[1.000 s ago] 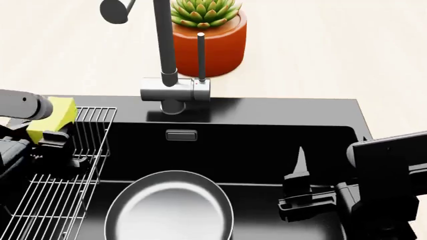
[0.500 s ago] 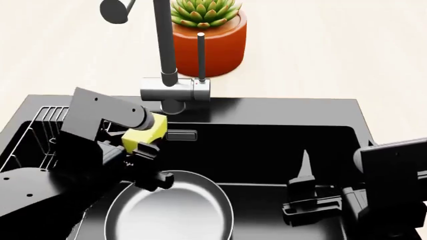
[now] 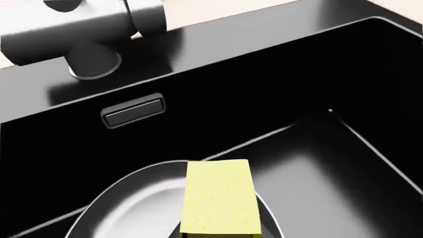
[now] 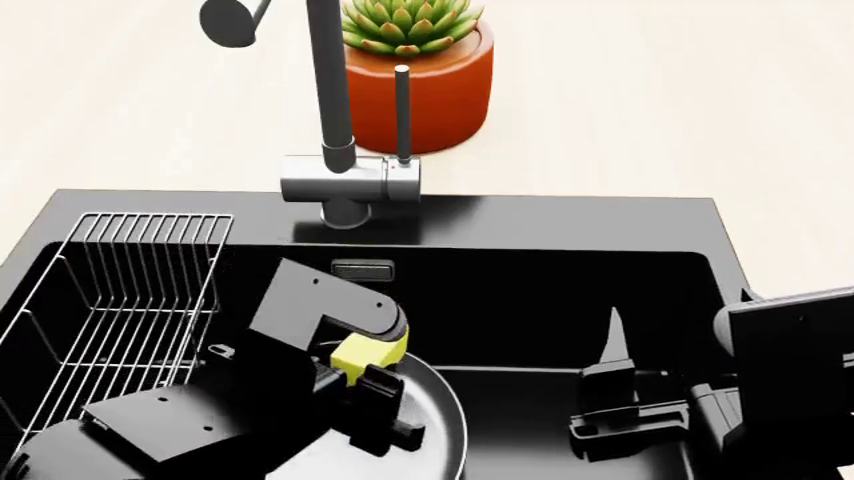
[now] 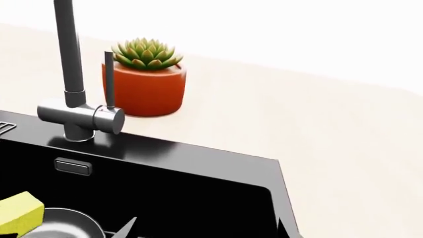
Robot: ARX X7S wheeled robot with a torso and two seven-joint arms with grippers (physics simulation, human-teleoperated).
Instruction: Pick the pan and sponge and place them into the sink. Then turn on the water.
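The pan (image 4: 438, 415) lies in the black sink (image 4: 561, 215), mostly hidden under my left arm; its grey inside shows in the left wrist view (image 3: 126, 208). My left gripper (image 4: 367, 368) is shut on the yellow sponge (image 4: 363, 350) and holds it just over the pan's far rim. The sponge fills the lower middle of the left wrist view (image 3: 218, 196) and shows in the right wrist view (image 5: 17, 210). My right gripper (image 4: 617, 380) is open and empty inside the sink's right half, apart from the pan. No water runs from the faucet (image 4: 327, 90).
A wire rack (image 4: 127, 300) sits in the sink's left part. The faucet's upright lever rod (image 4: 400, 110) stands beside its base (image 4: 350, 182). An orange pot with a succulent (image 4: 420, 80) stands behind it on the pale counter. The overflow slot (image 3: 132, 110) is in the back wall.
My left arm has swung right from over the wire rack and come down into the sink, carrying the sponge to just above the pan. The right arm has barely moved.
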